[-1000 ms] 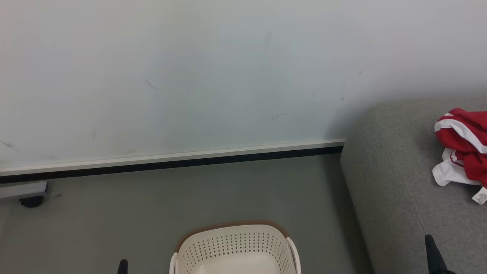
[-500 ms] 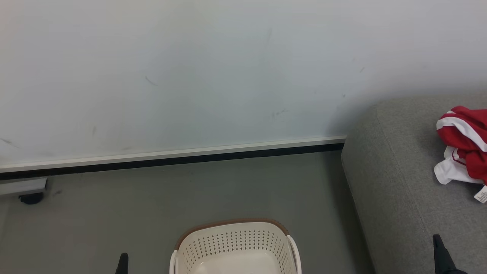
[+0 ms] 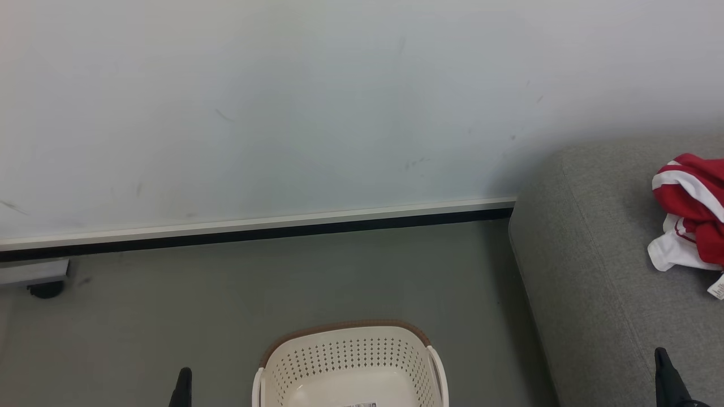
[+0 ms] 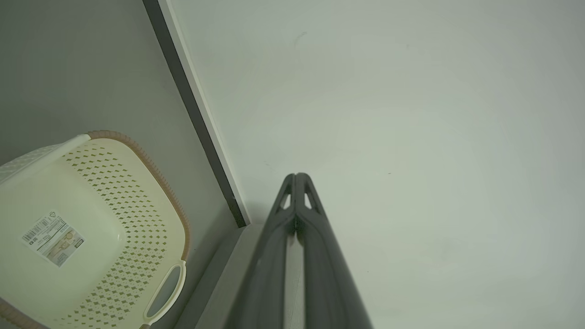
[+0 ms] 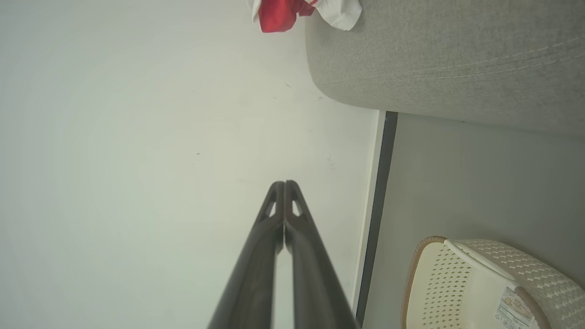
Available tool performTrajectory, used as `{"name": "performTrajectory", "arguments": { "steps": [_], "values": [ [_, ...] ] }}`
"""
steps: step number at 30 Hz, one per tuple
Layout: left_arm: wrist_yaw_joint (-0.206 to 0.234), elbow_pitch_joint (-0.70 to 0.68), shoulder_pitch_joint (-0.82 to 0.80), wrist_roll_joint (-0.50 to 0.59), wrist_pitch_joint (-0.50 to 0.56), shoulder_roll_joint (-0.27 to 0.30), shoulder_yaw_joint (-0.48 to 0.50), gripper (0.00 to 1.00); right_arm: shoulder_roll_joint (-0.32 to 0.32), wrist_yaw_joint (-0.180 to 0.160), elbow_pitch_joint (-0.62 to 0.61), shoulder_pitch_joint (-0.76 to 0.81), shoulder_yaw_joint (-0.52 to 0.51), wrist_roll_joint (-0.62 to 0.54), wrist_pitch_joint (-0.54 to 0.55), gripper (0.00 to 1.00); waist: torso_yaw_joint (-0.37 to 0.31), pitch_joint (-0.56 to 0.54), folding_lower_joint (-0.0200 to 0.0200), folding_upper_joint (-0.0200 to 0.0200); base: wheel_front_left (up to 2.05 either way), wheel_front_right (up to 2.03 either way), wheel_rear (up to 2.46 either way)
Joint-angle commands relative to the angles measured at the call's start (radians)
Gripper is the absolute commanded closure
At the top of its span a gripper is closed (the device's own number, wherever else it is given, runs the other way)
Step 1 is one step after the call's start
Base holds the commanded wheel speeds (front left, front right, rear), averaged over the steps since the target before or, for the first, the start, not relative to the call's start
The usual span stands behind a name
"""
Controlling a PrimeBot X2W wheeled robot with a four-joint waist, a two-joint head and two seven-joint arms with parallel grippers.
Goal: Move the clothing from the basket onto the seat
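The cream basket [image 3: 350, 362] with a brown rim stands on the floor at the bottom centre; its inside holds no garment, just a label on its bottom [image 4: 52, 237]. Red and white clothing [image 3: 690, 212] lies crumpled on the grey seat [image 3: 594, 271] at the right edge, its small white label hanging at the lower side. My left gripper [image 3: 182, 387] rises left of the basket, fingers pressed together and holding nothing [image 4: 296, 176]. My right gripper [image 3: 667, 379] stands over the seat's front part, shut and holding nothing [image 5: 284, 183].
A pale wall [image 3: 283, 113] with a white and black skirting strip [image 3: 254, 237] runs behind the grey floor [image 3: 283, 294]. A small dark caster under a pale ledge [image 3: 45, 289] sits at the far left by the wall.
The head camera has tilted slightly, so the whole picture has shifted and more of the basket's inside shows. The left gripper tip reaches a little higher into view; the right one has moved a little to the right.
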Motion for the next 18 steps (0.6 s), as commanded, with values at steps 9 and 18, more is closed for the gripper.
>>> {"name": "performTrajectory", "arguments": {
  "steps": [9, 18],
  "values": [
    [-0.013, 0.013, -0.033, -0.083, 0.019, 0.007, -0.003, 1.00, 0.005, 0.000, -0.009, -0.015, -0.031, 0.083, 0.026, 1.00, 0.001, 0.009, 0.0000, 0.0000, 0.00, 0.00, 0.00],
    [-0.018, 0.024, -0.046, -0.146, 0.031, 0.006, -0.004, 1.00, 0.009, 0.000, -0.011, -0.014, -0.055, 0.144, 0.045, 1.00, 0.002, 0.017, 0.0000, 0.0000, 0.00, 0.00, 0.00]
  ]
}}
